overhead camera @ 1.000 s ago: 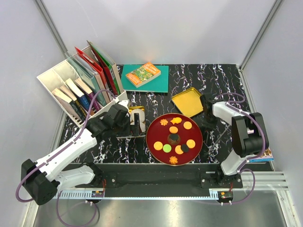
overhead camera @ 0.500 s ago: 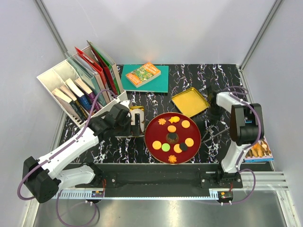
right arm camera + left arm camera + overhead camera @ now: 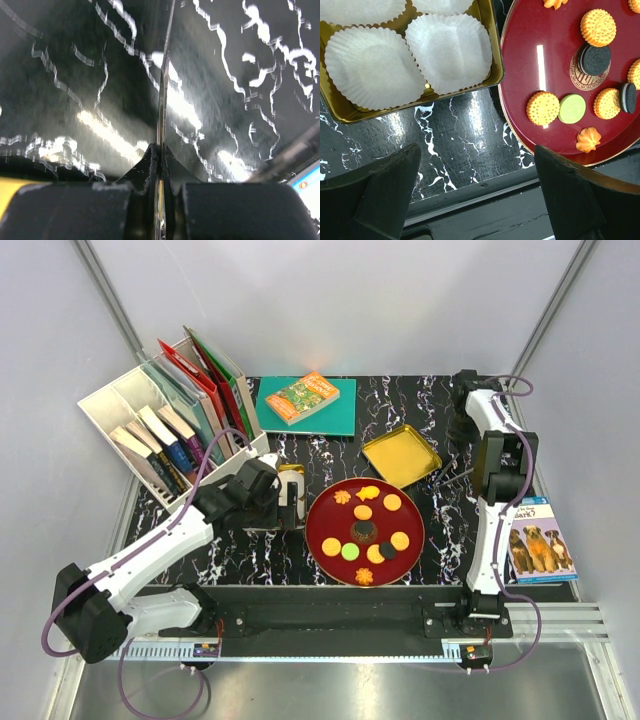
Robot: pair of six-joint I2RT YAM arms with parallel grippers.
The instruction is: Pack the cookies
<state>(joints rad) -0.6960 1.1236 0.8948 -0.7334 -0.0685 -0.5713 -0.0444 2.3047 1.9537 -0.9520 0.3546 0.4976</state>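
The cookies [image 3: 365, 530] all lie on the red plate [image 3: 325, 522] at the near middle, none visible in the tin [image 3: 497, 70] just left of it, so the first pick looks to be still ahead. The left tool [image 3: 477, 185] hangs released near both and needs to shift right onto one cookie. The right tool [image 3: 159, 150], far right, is clenched on something long and thin.

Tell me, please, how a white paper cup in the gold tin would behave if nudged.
The paper cup looks thin and pleated, so it would probably crumple rather than resist. It seems very light and sits loose in the gold tin, so a nudge would likely slide or tip it.
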